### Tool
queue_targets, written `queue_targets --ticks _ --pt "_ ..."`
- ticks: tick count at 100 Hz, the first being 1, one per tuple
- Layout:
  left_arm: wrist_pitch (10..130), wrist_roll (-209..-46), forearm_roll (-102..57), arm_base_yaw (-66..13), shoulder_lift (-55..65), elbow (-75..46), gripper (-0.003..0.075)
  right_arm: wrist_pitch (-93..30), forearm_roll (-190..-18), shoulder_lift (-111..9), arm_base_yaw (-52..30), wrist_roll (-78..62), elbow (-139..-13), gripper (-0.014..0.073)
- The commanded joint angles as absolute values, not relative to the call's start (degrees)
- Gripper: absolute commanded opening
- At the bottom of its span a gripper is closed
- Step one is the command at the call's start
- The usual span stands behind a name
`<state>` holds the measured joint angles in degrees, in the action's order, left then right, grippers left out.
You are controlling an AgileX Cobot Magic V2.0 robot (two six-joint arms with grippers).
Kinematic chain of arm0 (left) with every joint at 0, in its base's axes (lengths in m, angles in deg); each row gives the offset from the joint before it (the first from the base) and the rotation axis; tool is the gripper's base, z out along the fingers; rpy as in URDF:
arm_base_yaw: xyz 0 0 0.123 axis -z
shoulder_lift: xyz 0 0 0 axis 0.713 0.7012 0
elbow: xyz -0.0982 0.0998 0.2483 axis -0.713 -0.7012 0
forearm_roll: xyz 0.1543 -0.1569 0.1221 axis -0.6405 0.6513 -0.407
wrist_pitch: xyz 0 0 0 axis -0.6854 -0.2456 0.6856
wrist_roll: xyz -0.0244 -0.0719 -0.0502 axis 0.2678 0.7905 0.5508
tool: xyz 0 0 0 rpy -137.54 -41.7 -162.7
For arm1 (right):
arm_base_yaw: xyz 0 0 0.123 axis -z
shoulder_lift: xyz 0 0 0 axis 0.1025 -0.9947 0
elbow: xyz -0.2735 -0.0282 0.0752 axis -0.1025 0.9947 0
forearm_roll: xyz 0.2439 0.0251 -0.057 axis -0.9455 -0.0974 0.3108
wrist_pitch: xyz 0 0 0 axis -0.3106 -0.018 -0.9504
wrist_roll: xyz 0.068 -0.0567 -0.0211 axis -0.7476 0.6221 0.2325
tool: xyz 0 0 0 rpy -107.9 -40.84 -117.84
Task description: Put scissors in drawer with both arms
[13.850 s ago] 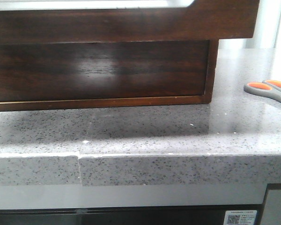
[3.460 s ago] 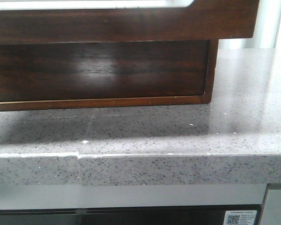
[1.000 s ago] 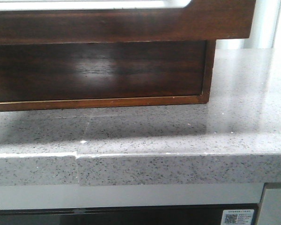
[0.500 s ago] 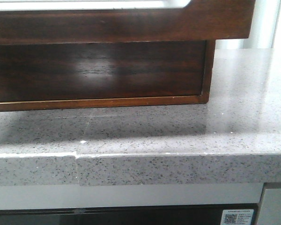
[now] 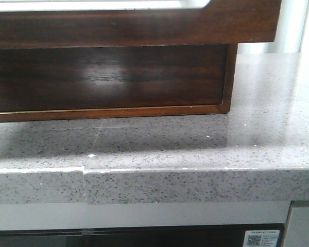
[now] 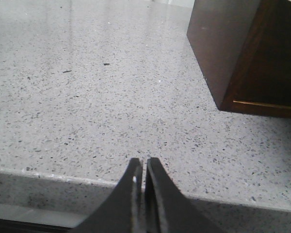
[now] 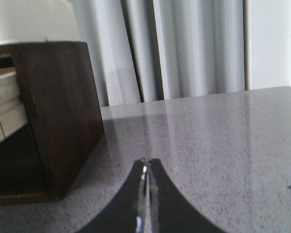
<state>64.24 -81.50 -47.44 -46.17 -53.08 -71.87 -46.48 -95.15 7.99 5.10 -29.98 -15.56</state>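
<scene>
Drawer: wide dark brown glossy wooden drawer [image 5: 134, 23] sticks out above the speckled grey stone counter [image 5: 195, 149].
Left gripper [image 6: 141, 167]: jaws pressed together, empty.
Right gripper [image 7: 144, 171]: jaws closed, holding nothing.

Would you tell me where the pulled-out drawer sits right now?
In the front view the drawer juts out along the top, overhanging the cabinet that stands on the grey speckled countertop.
</scene>
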Motion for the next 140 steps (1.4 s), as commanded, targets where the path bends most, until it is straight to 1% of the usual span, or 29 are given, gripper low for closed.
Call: queue_targets --ticks 1,4,7,20,30,56,73,140 --pt "67.5 -80.85 -47.43 -46.22 -54.61 -72.99 -0.0022 -55.41 -93.72 9.05 5.5 -30.45 -13.94 -0.0041" --pt "67.5 -80.85 -47.43 -46.22 -54.61 -72.99 -0.0022 -56.15 -92.62 9.05 5.5 -31.07 -13.22 -0.0041" --pt "67.5 -80.85 -47.43 -46.22 -54.61 -72.99 -0.0022 -53.57 -90.84 9.05 5.5 -32.33 -13.35 -0.0041" --pt "67.5 -80.85 -47.43 -46.22 -54.61 -72.99 -0.0022 -52.37 -82.4 9.05 5.5 -36.33 -13.45 -0.0041" --pt "67.5 -80.85 -47.43 -46.22 -54.61 -72.99 -0.0022 -50.79 -81.51 9.05 5.5 -36.47 -13.45 -0.0041" --pt "67.5 -80.85 -47.43 -46.22 -54.61 -72.99 -0.0022 -32.8 -82.85 9.05 5.5 -36.39 -13.35 -0.0041" --pt "67.5 -80.85 -47.43 -46.22 -54.61 -72.99 -0.0022 -26.42 -83.15 9.05 5.5 -36.35 -13.35 -0.0041" --pt "67.5 -80.85 -47.43 -46.22 -54.61 -72.99 -0.0022 -26.17 -83.28 9.05 5.5 -36.25 -13.35 -0.0041"
